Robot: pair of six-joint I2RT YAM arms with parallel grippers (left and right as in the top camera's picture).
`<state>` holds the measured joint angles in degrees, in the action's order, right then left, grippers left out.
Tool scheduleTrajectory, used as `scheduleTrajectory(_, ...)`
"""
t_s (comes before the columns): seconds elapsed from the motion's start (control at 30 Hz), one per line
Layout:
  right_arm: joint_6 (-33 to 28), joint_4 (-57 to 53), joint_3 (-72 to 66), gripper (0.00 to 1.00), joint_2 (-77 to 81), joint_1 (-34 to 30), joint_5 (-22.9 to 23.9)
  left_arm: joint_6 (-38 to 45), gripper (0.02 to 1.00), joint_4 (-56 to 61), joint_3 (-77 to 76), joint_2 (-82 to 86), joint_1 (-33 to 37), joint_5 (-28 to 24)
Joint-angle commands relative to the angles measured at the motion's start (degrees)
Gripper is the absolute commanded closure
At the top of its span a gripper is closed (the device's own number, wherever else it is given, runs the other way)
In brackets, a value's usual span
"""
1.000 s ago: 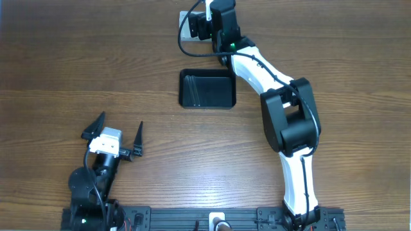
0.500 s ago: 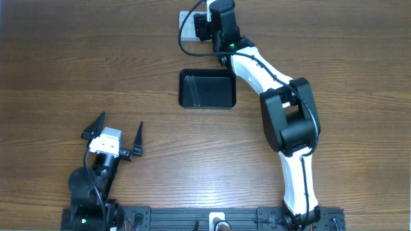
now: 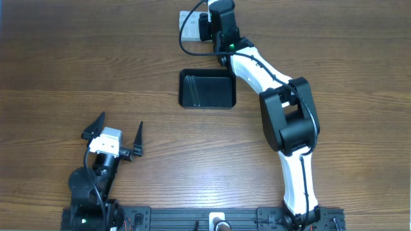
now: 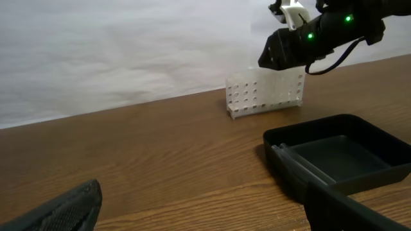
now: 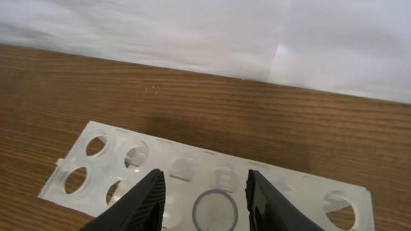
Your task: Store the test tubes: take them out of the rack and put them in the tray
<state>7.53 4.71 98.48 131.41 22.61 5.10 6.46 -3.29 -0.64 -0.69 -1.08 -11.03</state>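
The clear test tube rack stands at the far edge of the table, also seen in the left wrist view. My right gripper hangs over it. In the right wrist view the right gripper is open, its fingers on either side of the round rim of a test tube that stands in the rack. The black tray lies nearer, with clear tubes lying along its left side. My left gripper rests open near the front left, holding nothing.
A white wall rises behind the rack. Bare wooden table stretches to the left of the tray and between the tray and the left arm. The right arm's links cross the table to the right of the tray.
The right gripper has shifted slightly over the rack. The left arm has not moved.
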Motion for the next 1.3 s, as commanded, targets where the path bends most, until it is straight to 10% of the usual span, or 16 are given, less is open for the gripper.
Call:
scheduleTrajectory(0.03, 0.1, 0.1, 1.2, 0.612, 1.0, 0.5, 1.0, 0.6, 0.018, -0.1, 0.3, 0.3, 0.3, -0.7)
scheduleTrajectory(1.3, -0.5, -0.9, 1.3, 0.866, -3.0, 0.8, 3.6, 0.6, 0.018, -0.1, 0.3, 0.3, 0.3, -0.7)
